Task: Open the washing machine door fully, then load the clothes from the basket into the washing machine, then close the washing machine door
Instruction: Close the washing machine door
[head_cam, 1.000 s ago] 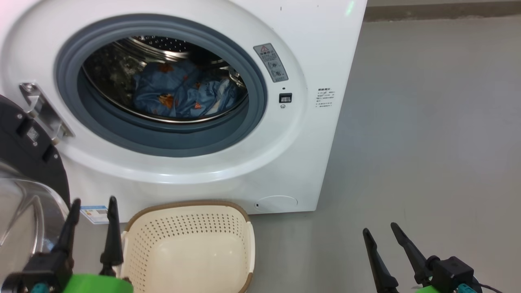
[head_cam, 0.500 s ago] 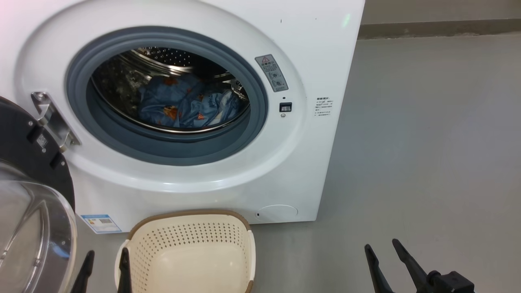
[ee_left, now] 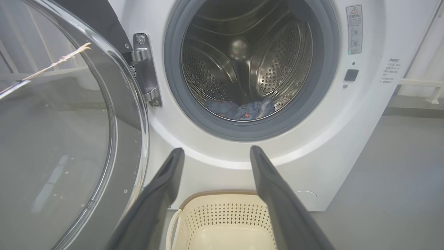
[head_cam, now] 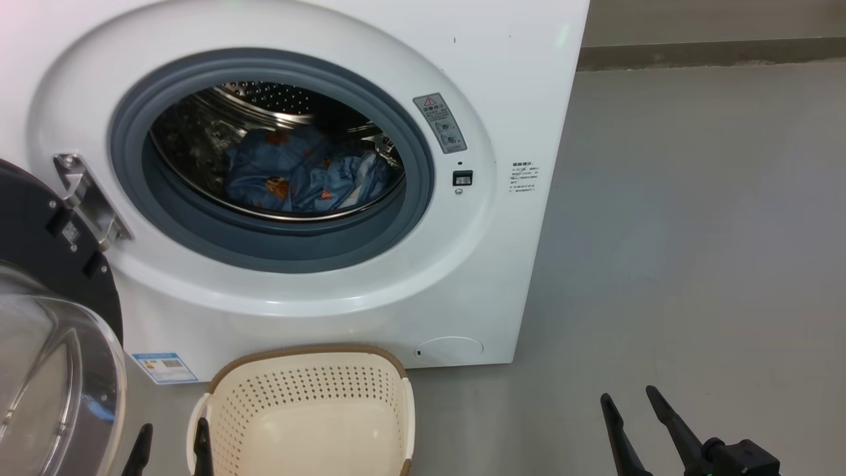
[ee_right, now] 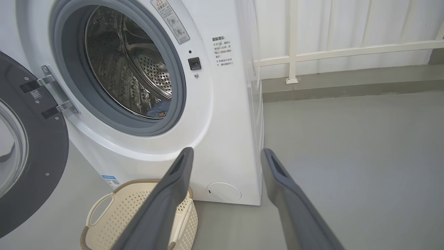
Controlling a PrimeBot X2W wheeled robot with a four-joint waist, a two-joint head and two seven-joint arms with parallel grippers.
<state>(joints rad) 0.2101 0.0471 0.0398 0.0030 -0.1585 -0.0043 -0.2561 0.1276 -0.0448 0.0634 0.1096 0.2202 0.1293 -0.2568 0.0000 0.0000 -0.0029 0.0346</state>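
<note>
The washing machine [head_cam: 462, 277] stands with its door [head_cam: 63, 264] swung open to the left, black rim and glass bowl facing me. The clothes [head_cam: 297, 175], blue fabric with orange prints, lie inside the steel drum, also seen as clothes [ee_left: 239, 109] in the left wrist view. The cream basket [head_cam: 301, 390] sits on the floor below the opening with nothing in it. My left gripper [head_cam: 173, 426] is open at the basket's left rim, beside the door glass. My right gripper [head_cam: 628, 395] is open over bare floor, right of the machine's front corner.
Grey floor [head_cam: 694, 231] stretches wide to the right of the machine. A low kerb [head_cam: 714, 53] runs along the back, with a white railing [ee_right: 347, 52] above it. The door hinge [head_cam: 86, 198] juts out at the opening's left.
The head camera has shifted, so the machine sits lower in the picture. My left gripper has sunk towards the bottom edge, beyond that shift. The right gripper keeps its place.
</note>
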